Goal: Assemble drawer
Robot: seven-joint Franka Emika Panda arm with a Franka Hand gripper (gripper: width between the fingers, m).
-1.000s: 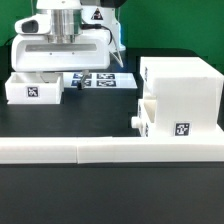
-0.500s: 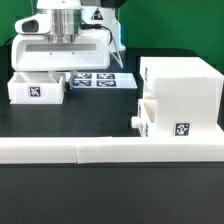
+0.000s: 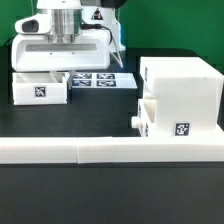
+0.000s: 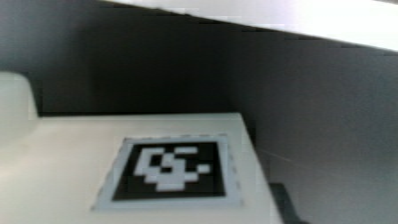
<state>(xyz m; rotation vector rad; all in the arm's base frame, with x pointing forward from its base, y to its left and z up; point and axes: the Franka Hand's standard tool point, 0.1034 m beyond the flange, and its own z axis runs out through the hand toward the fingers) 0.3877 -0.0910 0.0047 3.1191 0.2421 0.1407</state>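
Pincer [image 3: 47,70] pinching small tagged tray [image 3: 40,90], large drawer housing [image 3: 185,85] well apart

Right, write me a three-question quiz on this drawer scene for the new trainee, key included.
1. True or false: in the exterior view, the loose tray stands to the right of the housing.
2. Pick one. What sits in the lower front of the housing?
A. a knobbed tray
B. a second housing
C. a loose screw
3. Fill the gap: the flat board with several tags, lying on the table between the loose tray and the housing, is the ____.

Key:
1. False. It stands to the housing's left.
2. A
3. marker board
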